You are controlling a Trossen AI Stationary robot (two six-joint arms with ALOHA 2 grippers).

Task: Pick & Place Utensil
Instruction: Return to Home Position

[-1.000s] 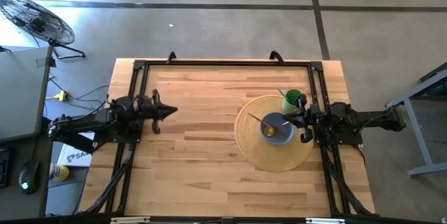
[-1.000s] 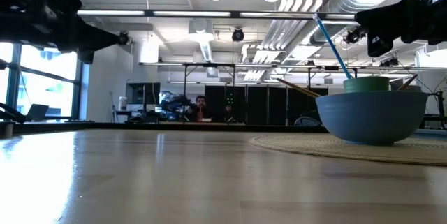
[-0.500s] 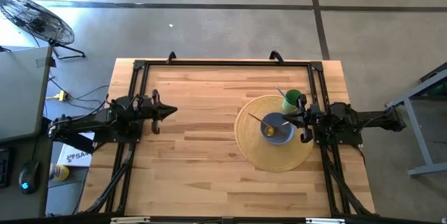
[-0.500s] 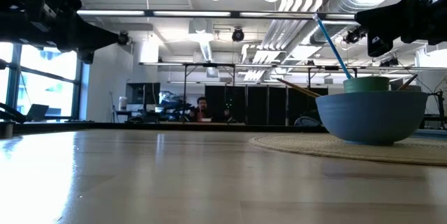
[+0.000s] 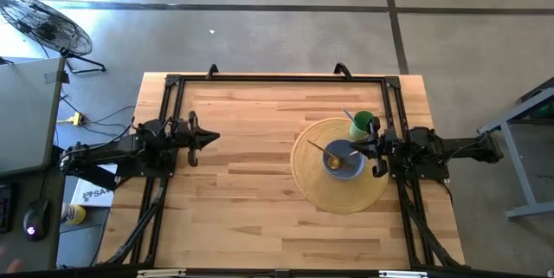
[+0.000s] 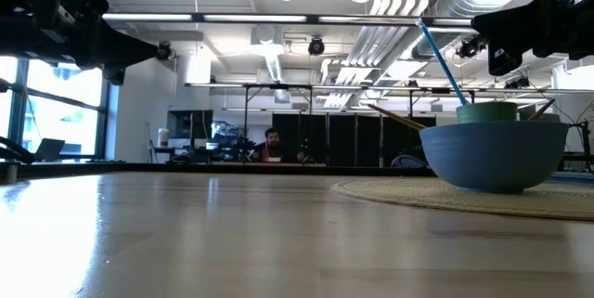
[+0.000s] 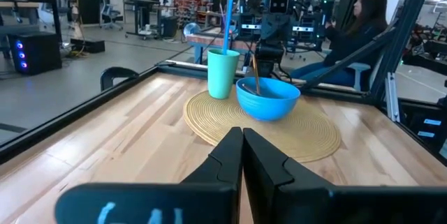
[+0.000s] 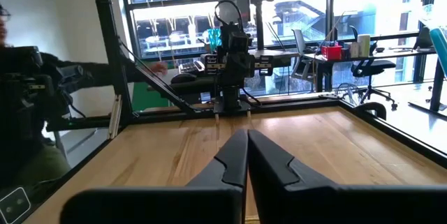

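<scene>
Wood makes up the table (image 5: 251, 209), and a round woven mat (image 5: 333, 198) lies on it. A blue bowl (image 5: 351, 170) sits on the mat. Two thin gold handles (image 6: 397, 118) stick out of the bowl and lean on its rim. Which one is the spoon and which is the fork cannot be told. A green cup (image 5: 362, 126) with a blue straw (image 6: 441, 61) stands just beside the bowl, also on the mat. The right gripper (image 5: 370, 150) hangs in the air right beside the bowl. Its two fingers (image 8: 230, 161) are pressed together, and it holds nothing. The left gripper (image 5: 213, 139) is well apart from the bowl, over bare wood on the other side of the table. Its fingers (image 7: 227, 158) are pressed together too, with nothing between them.
</scene>
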